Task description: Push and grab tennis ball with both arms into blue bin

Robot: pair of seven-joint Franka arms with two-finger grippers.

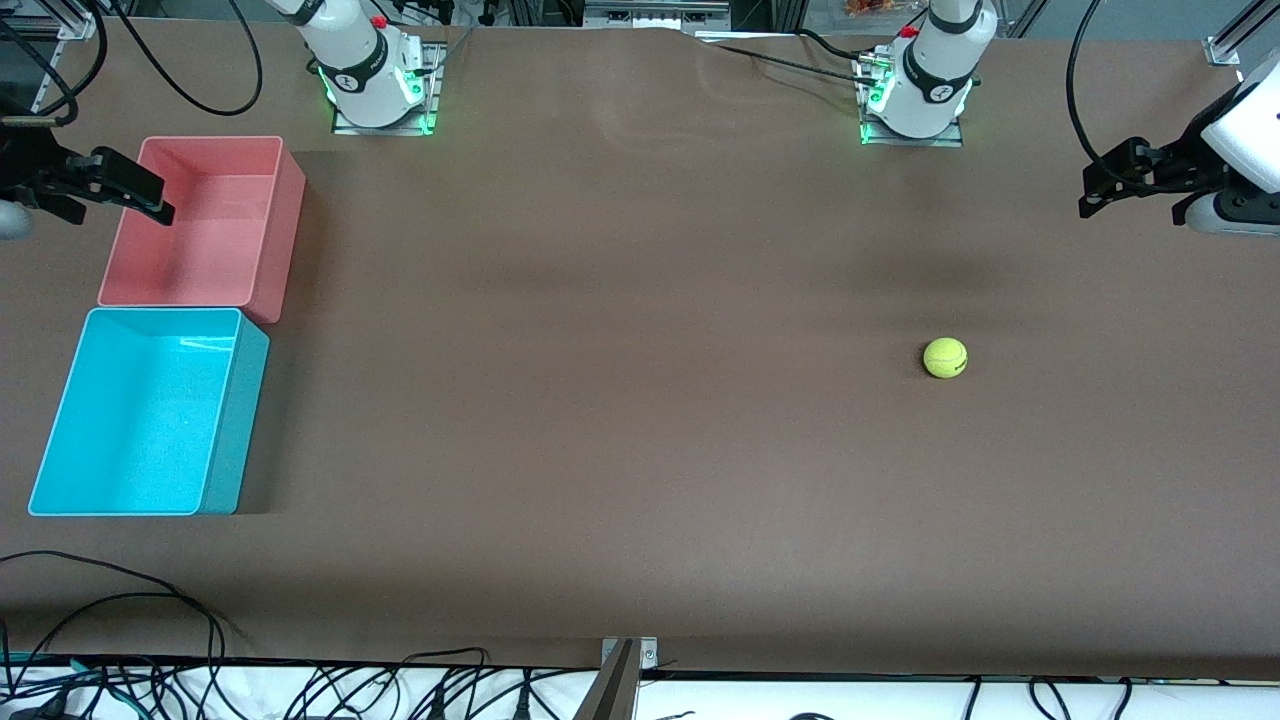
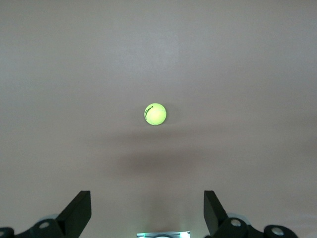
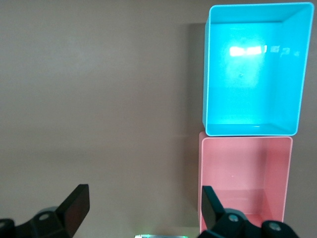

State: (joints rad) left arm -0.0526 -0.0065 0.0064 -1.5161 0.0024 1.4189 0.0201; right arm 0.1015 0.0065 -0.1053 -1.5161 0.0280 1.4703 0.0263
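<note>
Ball at your left arm's end, bins at your right arm's end; nothing is gripped yet.

The small fuzzy yellow-green tennis ball (image 1: 945, 357) lies alone on the brown table (image 1: 620, 400), well apart from the rectangular cyan-blue plastic bin (image 1: 232, 420), which touches the pink-red plastic bin (image 1: 285, 230) and sits nearer the front camera; your left gripper (image 1: 1100, 190) hangs high over its table end, fingers (image 2: 79, 210) spread wide and empty; your right gripper (image 1: 140, 195) hangs high beside the pink-red bin's inner side, also parted, holding nothing; bring the left gripper down low beside the ball on the side away from the bins, then push gently and straight, since a fuzzy ball likely rolls off-line; have the right gripper wait near the cyan-blue bin to catch it.
</note>
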